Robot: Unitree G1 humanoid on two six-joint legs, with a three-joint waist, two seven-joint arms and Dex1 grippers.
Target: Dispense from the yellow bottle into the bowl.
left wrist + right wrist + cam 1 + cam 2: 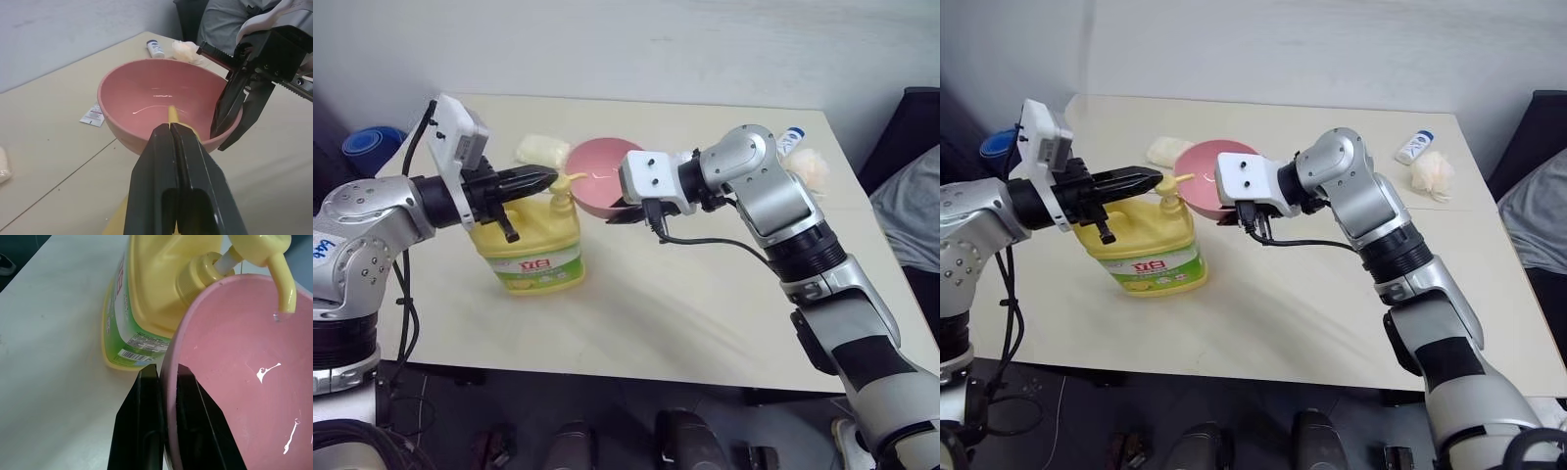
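The bowl [603, 176], at the bottle's [530, 240] 2 o'clock, is pinched by its rim in the right gripper [166, 382] under the spout, while the closed left gripper [540, 179] rests above the pump for pressing.

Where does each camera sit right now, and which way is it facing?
Head stereo pair: looks forward and down over both arms at the table, yellow bottle and bowl.
Left wrist: looks along the shut left pincer, above the pump, into the bowl.
Right wrist: looks along the right pincer, clamped on the bowl's rim.
Shared: both wrist views show the bowl and pump spout.
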